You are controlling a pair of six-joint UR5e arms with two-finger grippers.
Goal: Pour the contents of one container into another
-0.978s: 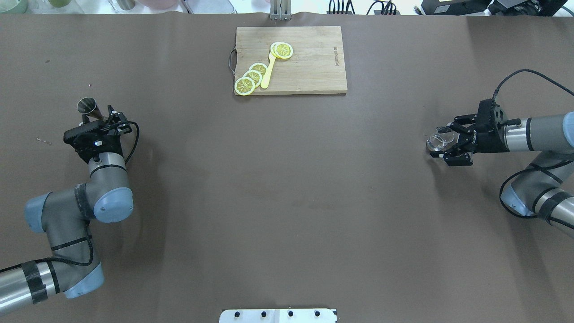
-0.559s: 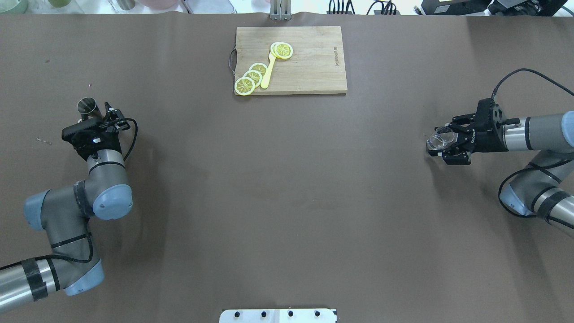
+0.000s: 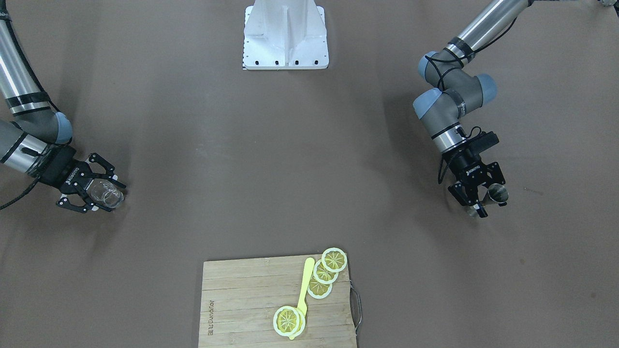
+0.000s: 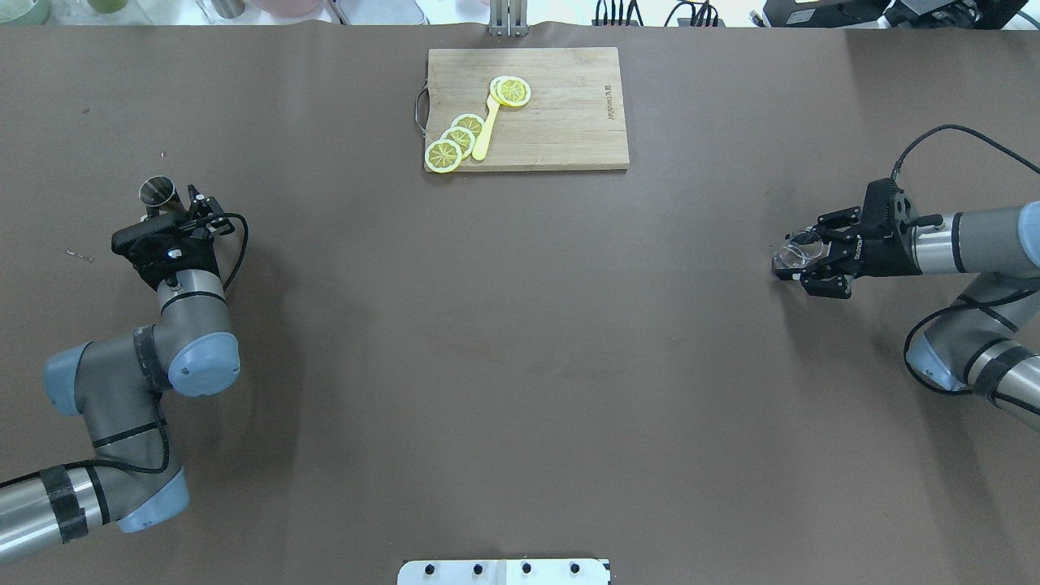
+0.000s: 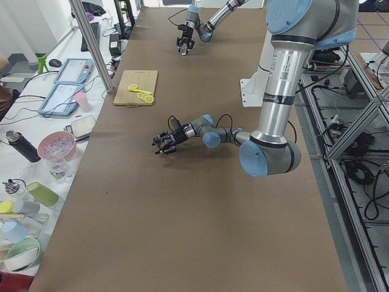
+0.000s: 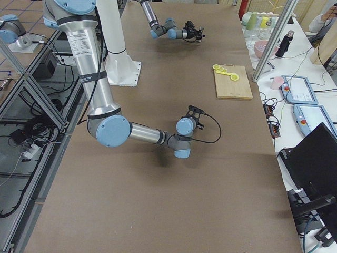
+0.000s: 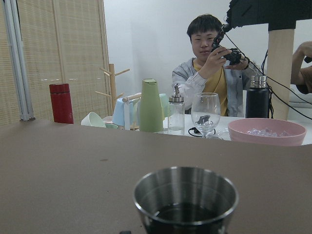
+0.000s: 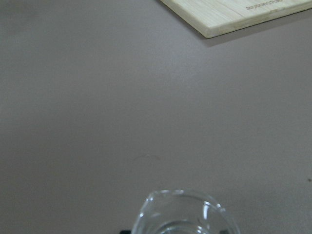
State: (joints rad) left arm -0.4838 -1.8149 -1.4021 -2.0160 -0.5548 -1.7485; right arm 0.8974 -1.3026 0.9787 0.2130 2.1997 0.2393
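Brown table with a wooden cutting board bearing lemon slices at the side far from the robot. Left end effector, near the table's left end, closing around a steel cup. Right end effector, near the right end, fingers set wide and closing around a clear glass, well apart from the cup.

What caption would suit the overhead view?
Left gripper is closing around a small steel cup, right gripper a clear glass tumbler; yellow lemon slices lie on a wooden cutting board.
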